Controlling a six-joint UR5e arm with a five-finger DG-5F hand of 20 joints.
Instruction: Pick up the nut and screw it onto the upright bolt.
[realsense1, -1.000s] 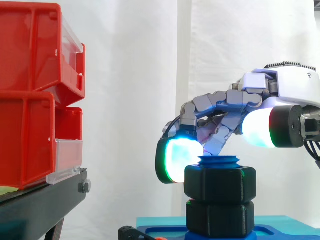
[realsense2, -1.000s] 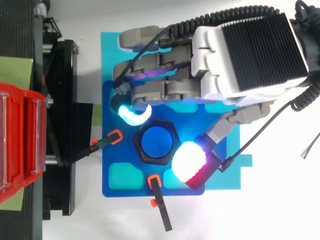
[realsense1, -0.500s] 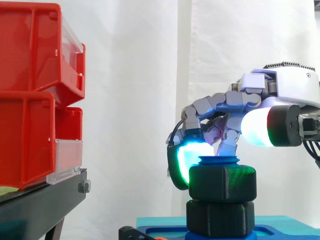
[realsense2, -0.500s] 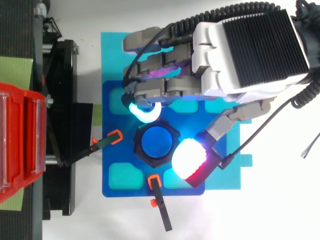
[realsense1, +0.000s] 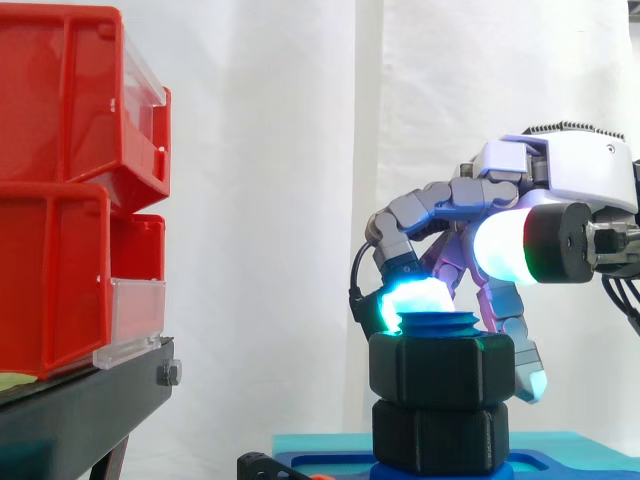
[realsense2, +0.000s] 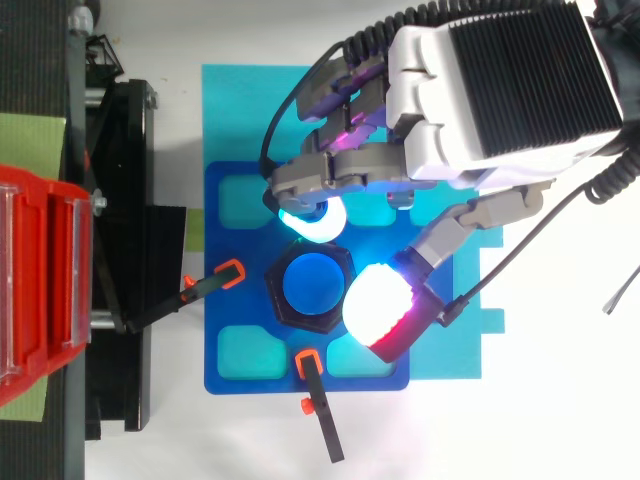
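Black hex nut on the upright blue bolt, hand arched above it.
Side view: the nut (realsense1: 442, 368) sits just under the bolt (realsense1: 438, 322) tip, axis vertical, stacked on a second black hex piece (realsense1: 440, 437); the hand (realsense1: 565, 185) reaches in from the bolt's right, and whether it grips cannot be told. Top view: the nut (realsense2: 275, 288) rings the bolt (realsense2: 313, 281).

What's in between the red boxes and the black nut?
From the top, the black stand and an orange-tipped clamp lie between the red bins and the nut. From the side, only white curtain.
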